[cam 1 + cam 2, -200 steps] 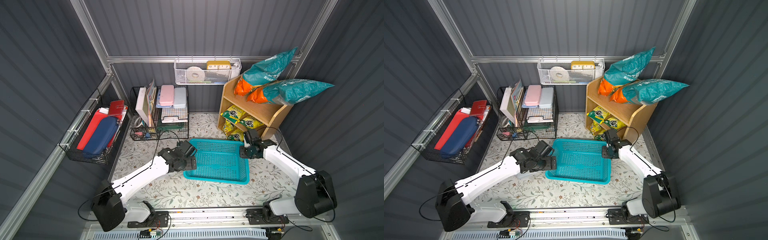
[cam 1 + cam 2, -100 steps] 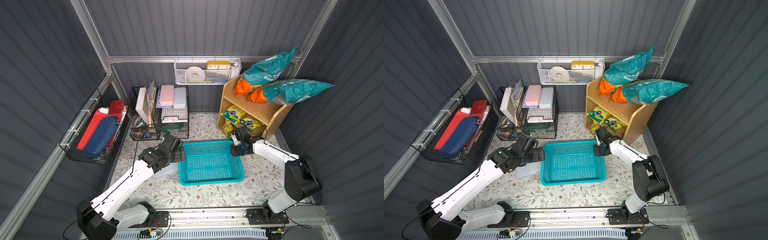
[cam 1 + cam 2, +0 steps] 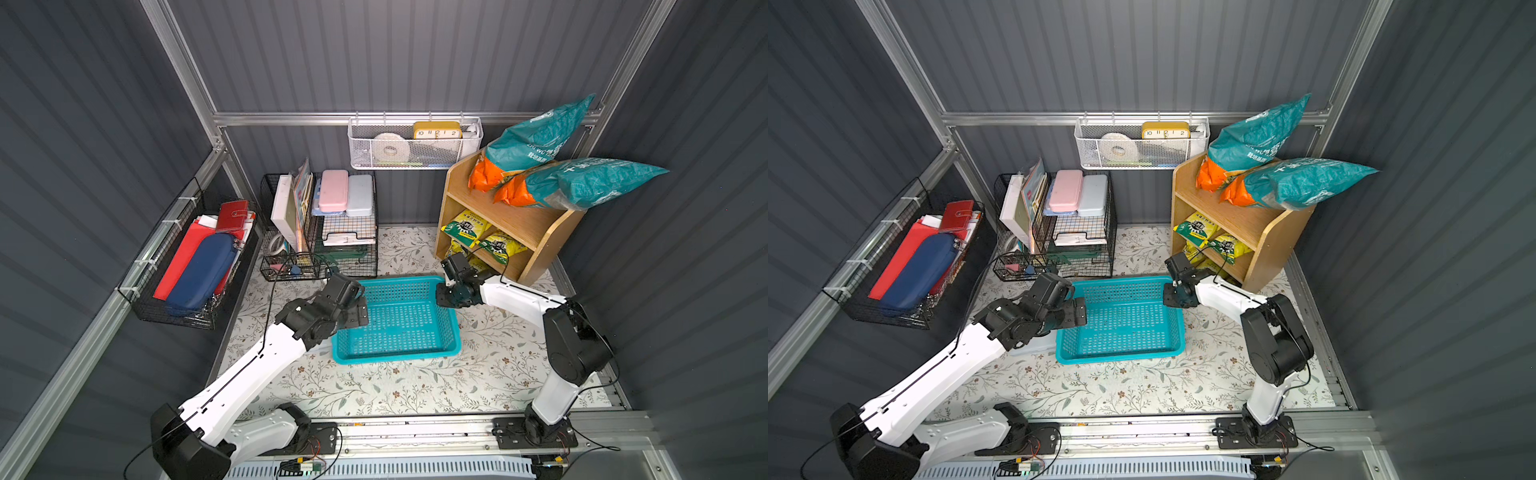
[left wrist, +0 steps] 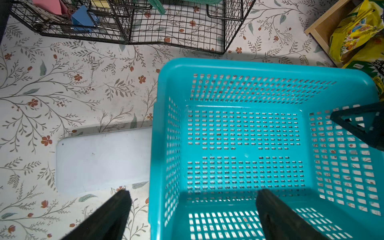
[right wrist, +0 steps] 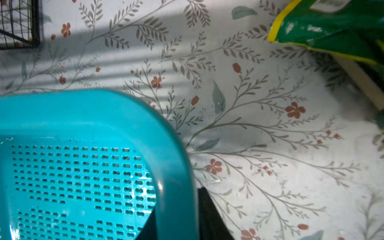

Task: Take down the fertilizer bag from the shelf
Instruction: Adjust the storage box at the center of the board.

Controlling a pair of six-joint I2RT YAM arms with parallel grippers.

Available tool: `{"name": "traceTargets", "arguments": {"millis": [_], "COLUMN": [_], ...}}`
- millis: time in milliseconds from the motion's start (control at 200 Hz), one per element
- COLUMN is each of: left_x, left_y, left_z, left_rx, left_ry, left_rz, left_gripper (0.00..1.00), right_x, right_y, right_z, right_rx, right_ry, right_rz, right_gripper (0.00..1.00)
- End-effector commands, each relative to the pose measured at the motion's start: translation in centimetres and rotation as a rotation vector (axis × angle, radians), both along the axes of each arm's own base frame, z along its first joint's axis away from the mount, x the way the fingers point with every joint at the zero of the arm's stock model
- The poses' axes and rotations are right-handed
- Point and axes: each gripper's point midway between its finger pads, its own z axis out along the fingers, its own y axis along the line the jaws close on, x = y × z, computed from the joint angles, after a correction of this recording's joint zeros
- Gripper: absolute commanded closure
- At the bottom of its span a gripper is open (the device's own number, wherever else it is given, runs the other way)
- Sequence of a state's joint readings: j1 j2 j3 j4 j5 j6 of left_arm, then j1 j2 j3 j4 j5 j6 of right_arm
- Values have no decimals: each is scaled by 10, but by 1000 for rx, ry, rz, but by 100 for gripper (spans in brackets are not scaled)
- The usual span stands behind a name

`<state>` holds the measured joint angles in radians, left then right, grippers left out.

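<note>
The light-brown wooden shelf (image 3: pixel 536 232) (image 3: pixel 1266 232) stands at the back right. Two big teal-and-orange fertilizer bags (image 3: pixel 536 137) (image 3: pixel 590 183) lie on its top, and smaller yellow-green bags (image 3: pixel 465 226) (image 4: pixel 353 31) fill the lower tiers. In front of it on the floor sits a teal plastic basket (image 3: pixel 395 357) (image 4: pixel 249 64) (image 5: pixel 172 166). My right gripper (image 3: pixel 442 297) (image 5: pixel 176 212) is shut on the basket's right rim, below the shelf. My left gripper (image 3: pixel 359 309) (image 4: pixel 191 195) is open, above the basket's left wall.
A black wire rack (image 3: pixel 332 232) with cases and books stands at the back centre. A white mesh basket (image 3: pixel 411 149) hangs on the back wall, and a black wire basket (image 3: pixel 187 266) on the left wall. A pale flat panel (image 4: pixel 99 158) lies left of the teal basket.
The teal basket has slid left across the floor with my right gripper on its rim. My left arm has drawn back to the left, its open gripper staying at the basket's left wall.
</note>
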<state>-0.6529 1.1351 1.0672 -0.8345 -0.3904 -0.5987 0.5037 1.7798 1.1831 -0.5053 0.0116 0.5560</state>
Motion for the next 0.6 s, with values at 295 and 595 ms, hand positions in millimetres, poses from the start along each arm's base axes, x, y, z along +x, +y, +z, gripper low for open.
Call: {"name": "traceTargets", "arguments": {"millis": [295, 595], "left_x": [15, 53], "left_y": [-9, -114], "left_z": [15, 55], "left_rx": [23, -133], "left_ry": [-58, -167], "left_rz": [-71, -511], "left_gripper": [0, 1], "right_x": [17, -11], "right_y": [4, -57], "right_z": [28, 140], "right_rx": [-43, -218], "right_ry": [-74, -310], "right_rz": [-5, -21], "right_gripper": [38, 16]}}
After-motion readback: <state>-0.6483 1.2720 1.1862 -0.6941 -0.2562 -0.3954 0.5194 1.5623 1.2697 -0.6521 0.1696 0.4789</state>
